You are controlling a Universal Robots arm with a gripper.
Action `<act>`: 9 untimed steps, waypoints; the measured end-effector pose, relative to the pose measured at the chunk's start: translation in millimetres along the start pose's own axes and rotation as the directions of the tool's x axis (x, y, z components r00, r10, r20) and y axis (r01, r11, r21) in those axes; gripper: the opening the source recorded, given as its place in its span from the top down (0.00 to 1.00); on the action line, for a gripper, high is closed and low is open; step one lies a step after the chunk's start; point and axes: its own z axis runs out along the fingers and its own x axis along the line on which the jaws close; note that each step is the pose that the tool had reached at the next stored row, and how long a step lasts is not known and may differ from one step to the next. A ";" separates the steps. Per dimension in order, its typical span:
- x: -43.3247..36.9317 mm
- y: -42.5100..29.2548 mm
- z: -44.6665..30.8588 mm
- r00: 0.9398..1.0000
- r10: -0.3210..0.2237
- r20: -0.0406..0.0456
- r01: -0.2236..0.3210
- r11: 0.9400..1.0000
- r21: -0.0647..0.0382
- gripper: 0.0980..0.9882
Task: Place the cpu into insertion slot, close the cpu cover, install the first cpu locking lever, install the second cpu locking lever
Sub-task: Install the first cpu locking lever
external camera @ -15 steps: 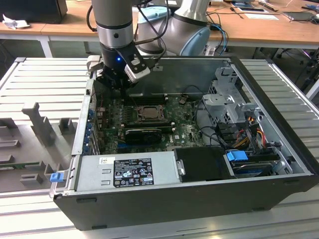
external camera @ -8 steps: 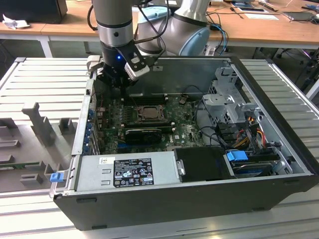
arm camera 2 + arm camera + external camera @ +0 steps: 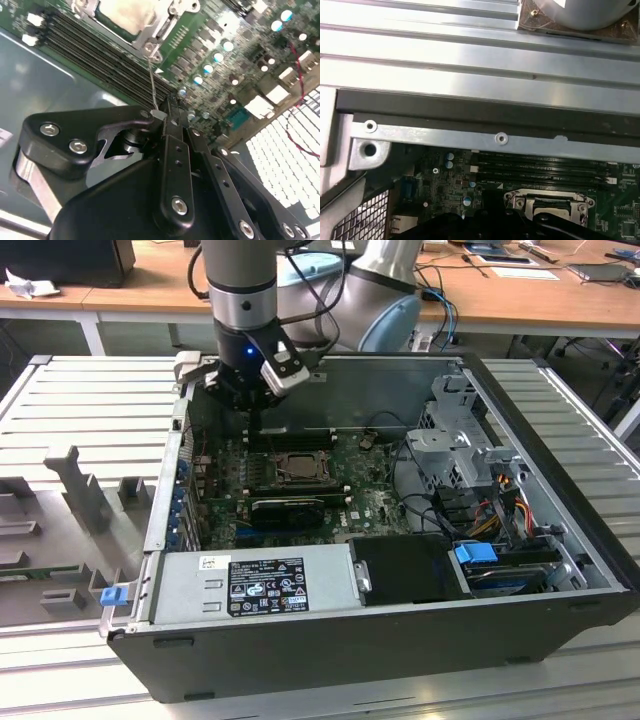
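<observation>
Exterior view: my fingers (image 3: 251, 425) hang inside the open computer case (image 3: 350, 650), just beside the insertion slot (image 3: 300, 467), toward the exterior view's left.

Second wrist view: my fingers (image 3: 175, 145) look pinched shut on the thin locking lever (image 3: 153, 80). The lever runs straight from them to the cpu cover (image 3: 150, 37), which lies down over the cpu (image 3: 122, 15).

First wrist view: memory slots (image 3: 540, 167) lie between socket and case wall (image 3: 470, 137).

The arm (image 3: 240, 280) is a silver-grey tube with a black band, a pale blue joint cap (image 3: 390, 322) and black cables (image 3: 325, 300). A blue light (image 3: 247, 352) glows at its wrist. The black gripper (image 3: 167, 107) has linked bars with silver screws (image 3: 179, 206).
</observation>
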 end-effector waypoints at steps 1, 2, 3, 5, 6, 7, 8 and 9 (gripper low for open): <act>-4.7 -0.4 0.4 1.000 0.001 -0.003 -0.001 1.000 0.000 0.99; -10.7 -1.0 0.7 1.000 0.001 -0.008 -0.001 1.000 -0.001 0.99; -14.4 -1.3 1.0 1.000 0.001 -0.010 -0.001 1.000 -0.001 0.99; -25.1 -2.2 2.1 1.000 0.001 -0.015 -0.001 1.000 -0.001 0.99; -28.5 -2.6 2.7 1.000 0.002 -0.015 -0.002 1.000 -0.001 0.99; -29.2 -2.7 2.7 1.000 0.001 -0.015 -0.001 1.000 -0.001 0.99; -29.3 -2.7 2.8 1.000 0.002 -0.015 -0.002 1.000 -0.001 0.99; -29.4 -2.6 2.8 1.000 0.002 -0.015 -0.002 1.000 -0.001 0.99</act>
